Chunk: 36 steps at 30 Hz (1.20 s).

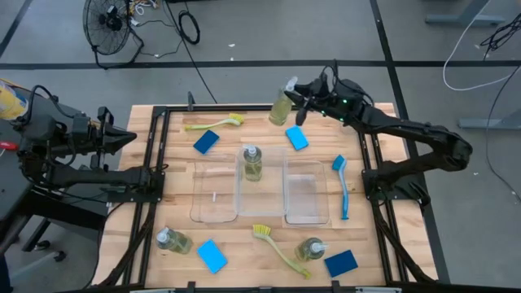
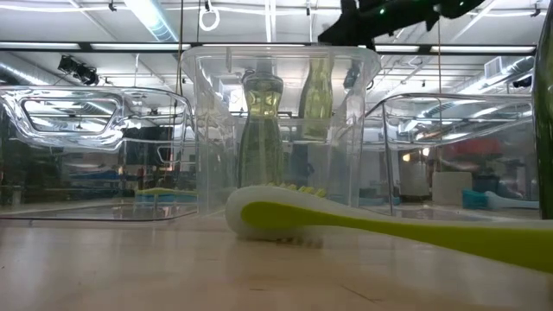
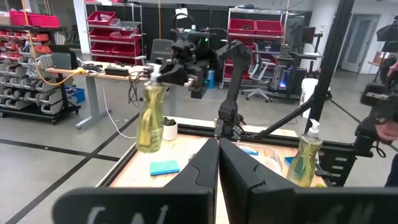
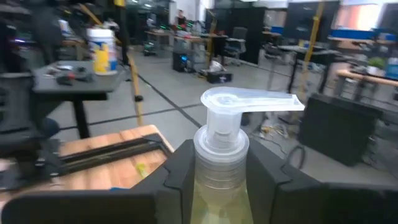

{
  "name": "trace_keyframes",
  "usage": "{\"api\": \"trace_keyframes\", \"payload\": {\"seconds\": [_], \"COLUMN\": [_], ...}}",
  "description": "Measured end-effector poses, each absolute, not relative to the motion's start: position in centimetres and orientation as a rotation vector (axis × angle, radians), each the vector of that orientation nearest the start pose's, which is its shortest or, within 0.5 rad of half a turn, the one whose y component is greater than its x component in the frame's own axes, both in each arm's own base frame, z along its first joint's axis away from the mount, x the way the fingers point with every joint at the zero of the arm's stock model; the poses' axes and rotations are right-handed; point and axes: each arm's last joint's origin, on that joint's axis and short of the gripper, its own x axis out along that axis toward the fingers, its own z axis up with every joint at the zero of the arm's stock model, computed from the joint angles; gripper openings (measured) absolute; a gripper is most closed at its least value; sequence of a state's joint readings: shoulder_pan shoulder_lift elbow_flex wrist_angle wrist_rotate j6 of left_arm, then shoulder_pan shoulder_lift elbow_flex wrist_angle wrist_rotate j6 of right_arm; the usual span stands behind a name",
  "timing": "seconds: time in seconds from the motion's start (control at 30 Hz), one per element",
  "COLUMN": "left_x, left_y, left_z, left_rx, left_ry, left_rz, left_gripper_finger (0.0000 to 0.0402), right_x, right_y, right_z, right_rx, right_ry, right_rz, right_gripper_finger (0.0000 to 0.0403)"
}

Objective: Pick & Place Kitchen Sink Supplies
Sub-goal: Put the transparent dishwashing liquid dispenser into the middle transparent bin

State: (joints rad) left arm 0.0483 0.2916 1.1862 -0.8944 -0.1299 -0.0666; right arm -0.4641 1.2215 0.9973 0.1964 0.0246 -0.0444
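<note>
Right hand [image 1: 295, 92] pinches a small clear pump bottle of yellow-green soap [image 1: 281, 107] by its neck, hanging upright above the table's [image 1: 244, 254] far edge; clear plastic trays [image 1: 304, 192] lie nearer. Left hand [image 1: 128, 138] pressed together, idle.

The wooden bench [image 1: 175, 138] carries clear trays [image 1: 305, 191] mid-bench, with sponges [image 1: 206, 142], brushes [image 1: 342, 185] and soap bottles [image 1: 173, 241] scattered toward its edges.

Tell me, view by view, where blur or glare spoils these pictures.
Low view: ceiling lights glare off the clear trays, and the near green brush is soft. Right wrist view: the room behind is blurred, while the pump bottle held in the right pincer is fairly sharp. Left wrist view: the left pincer is fairly sharp. High view: even light, no glare.
</note>
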Motion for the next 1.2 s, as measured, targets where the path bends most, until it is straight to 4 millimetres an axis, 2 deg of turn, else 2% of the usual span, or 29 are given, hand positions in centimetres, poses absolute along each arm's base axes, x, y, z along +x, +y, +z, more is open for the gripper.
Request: {"api": "trace_keyframes", "payload": {"seconds": [0.3,0.53,1.03,1.2], "left_x": [-3.0,-3.0,-3.0,-3.0], "left_y": [0.2,0.2,0.2,0.2], "left_z": [40.8,40.8,40.8,40.8], "left_rx": [-0.066,-0.066,-0.066,-0.066], "left_ry": [-0.006,-0.006,-0.006,-0.006], "left_rz": [0.178,0.179,0.178,0.179], "left_gripper_finger": [0.0018,0.0018,0.0018,0.0018], "right_x": [23.5,23.0,23.9,25.0], "right_y": [-8.9,-7.0,-3.0,-2.2], "right_z": [37.0,37.8,37.7,36.9], "right_rx": [-0.040,-0.046,-0.037,-0.044], "right_ry": [0.017,-0.011,-0.008,0.029], "right_rz": [-0.287,-0.163,-0.052,-0.026], "right_gripper_finger": [0.0097,0.0096,0.0096,0.0096]}}
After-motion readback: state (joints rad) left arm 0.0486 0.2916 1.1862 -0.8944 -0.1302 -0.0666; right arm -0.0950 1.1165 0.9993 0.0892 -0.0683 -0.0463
